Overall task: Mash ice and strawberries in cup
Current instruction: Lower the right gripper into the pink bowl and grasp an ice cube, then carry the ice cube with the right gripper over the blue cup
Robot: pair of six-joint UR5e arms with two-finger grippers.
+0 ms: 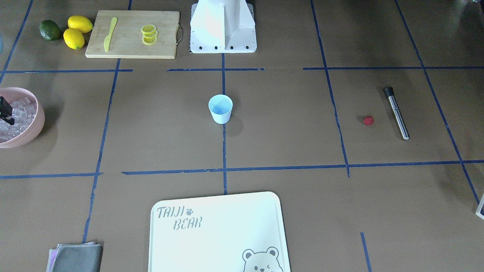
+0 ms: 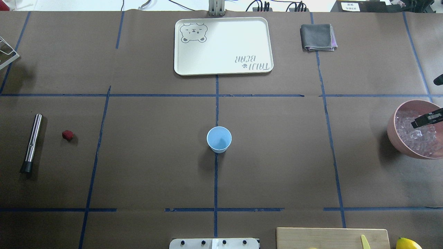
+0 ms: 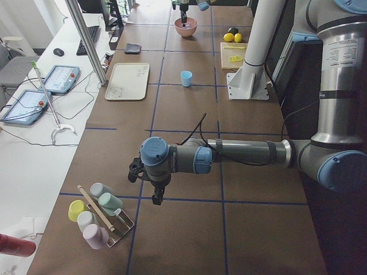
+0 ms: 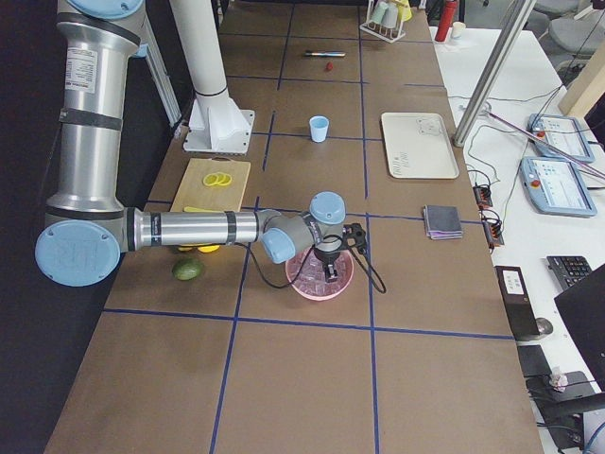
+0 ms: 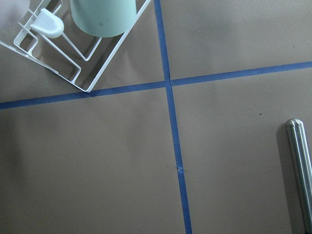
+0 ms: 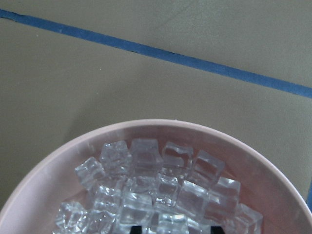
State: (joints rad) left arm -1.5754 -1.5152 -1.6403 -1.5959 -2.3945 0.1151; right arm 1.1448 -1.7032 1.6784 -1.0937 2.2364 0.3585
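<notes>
My right gripper (image 2: pixel 417 122) hung over the pink bowl (image 2: pixel 392 133), its jaws apart above the ice (image 6: pixel 146 190) (too many cubes to count). I couldn't tell how the left gripper (image 3: pixel 155 192) stood. Nothing was done yet, I judged: the one cup (image 2: pixel 219 139) stood empty mid-table, while one strawberry (image 2: pixel 68 135) and one metal masher (image 2: pixel 32 142) lay well apart from it.

L arm (image 3: pixel 246 152): forearm stretched out level & low, wrist bent so L gripper (image 3: pixel 156 197) points straight down; only seen from the side cam, so can't tell if its jaws are apart or closed. R arm (image 4: pixel 189 229): upper arm upright, forearm level, R gripper (image 4: pixel 332 272) pointing down w/ its two dark fingertips (image 6: pixel 137 229) spread apart.
</notes>
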